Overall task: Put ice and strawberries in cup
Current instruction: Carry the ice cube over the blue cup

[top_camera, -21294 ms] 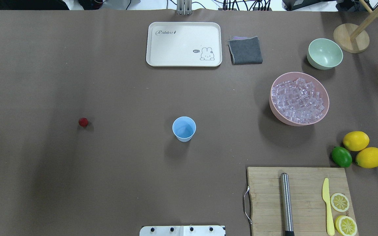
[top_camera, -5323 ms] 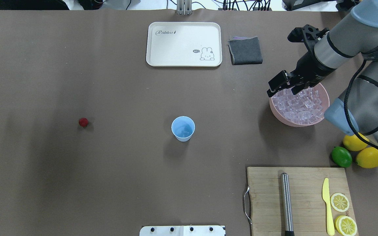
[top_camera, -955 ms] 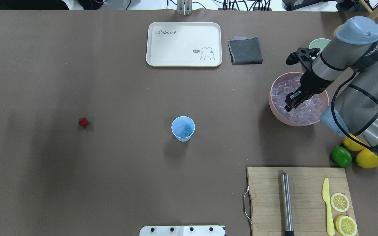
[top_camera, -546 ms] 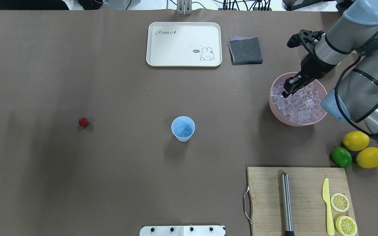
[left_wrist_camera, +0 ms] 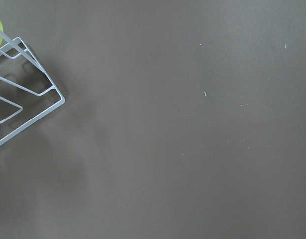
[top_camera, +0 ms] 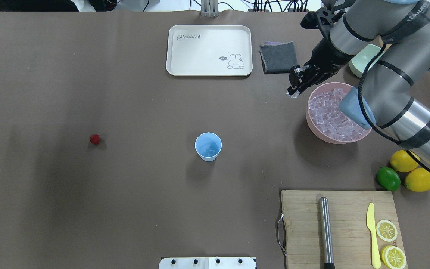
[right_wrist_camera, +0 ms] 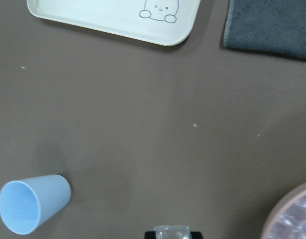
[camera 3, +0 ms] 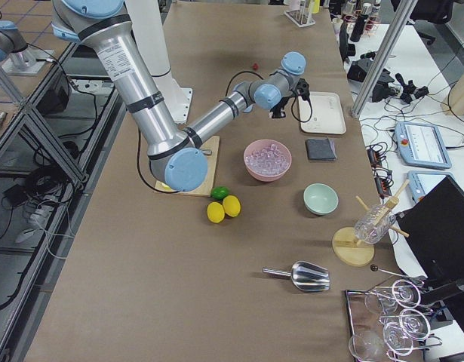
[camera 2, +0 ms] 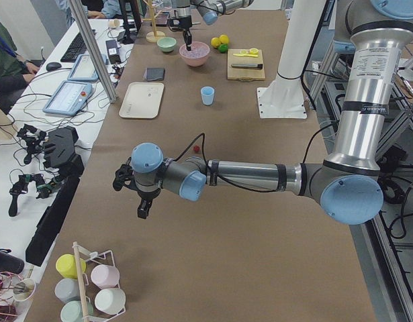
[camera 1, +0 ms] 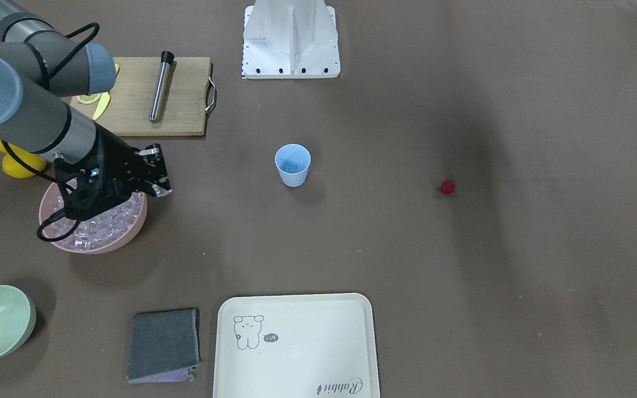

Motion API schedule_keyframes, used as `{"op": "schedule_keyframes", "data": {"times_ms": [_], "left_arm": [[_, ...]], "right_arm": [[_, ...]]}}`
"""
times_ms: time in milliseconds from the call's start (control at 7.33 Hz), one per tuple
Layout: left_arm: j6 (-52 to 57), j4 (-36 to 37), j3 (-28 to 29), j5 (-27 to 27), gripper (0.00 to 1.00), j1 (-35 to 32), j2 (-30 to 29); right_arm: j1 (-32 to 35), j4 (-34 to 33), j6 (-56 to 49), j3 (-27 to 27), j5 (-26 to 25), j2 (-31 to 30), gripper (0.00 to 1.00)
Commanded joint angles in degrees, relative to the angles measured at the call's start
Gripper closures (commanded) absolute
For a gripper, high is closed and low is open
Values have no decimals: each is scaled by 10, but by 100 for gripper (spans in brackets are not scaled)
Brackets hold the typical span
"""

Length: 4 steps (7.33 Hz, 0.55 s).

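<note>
The light blue cup (top_camera: 208, 146) stands upright mid-table with at least one ice cube in it; it also shows in the right wrist view (right_wrist_camera: 31, 203). The strawberry (top_camera: 94, 139) lies alone on the table far to its left. Loose ice (top_camera: 330, 116) fills the pink bowl (top_camera: 314, 129). My right gripper (top_camera: 293, 91) hangs just outside the bowl's far left rim, above the table, shut on a clear ice cube (right_wrist_camera: 171, 232). My left gripper (camera 2: 144, 208) shows only in the exterior left view, far from the cup; I cannot tell whether it is open.
A cream tray (top_camera: 209, 50), a grey cloth (top_camera: 278, 56) and a pale green bowl (top_camera: 364, 56) lie at the far side. A cutting board (top_camera: 301, 224) with a steel rod, knife and lemon slices is near right, beside lemons (top_camera: 420, 179) and a lime (top_camera: 388, 178).
My right gripper has risen out of the ice bowl and moved left past its rim, carrying an ice cube. The cup and strawberry have not moved.
</note>
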Motion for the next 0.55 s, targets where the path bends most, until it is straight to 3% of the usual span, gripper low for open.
{"op": "schedule_keyframes", "data": {"times_ms": [0,273,409], "left_arm": [[0,-1,2,1,2,0,0],[1,-1,3,0,2,0,0],[1,-1,3,0,2,0,0]], "right_arm": [[-75,2,159,26,-77,40,100],[-159,80,273,21,-179,50,100],[-191,85,301,15,-218,65,100]]}}
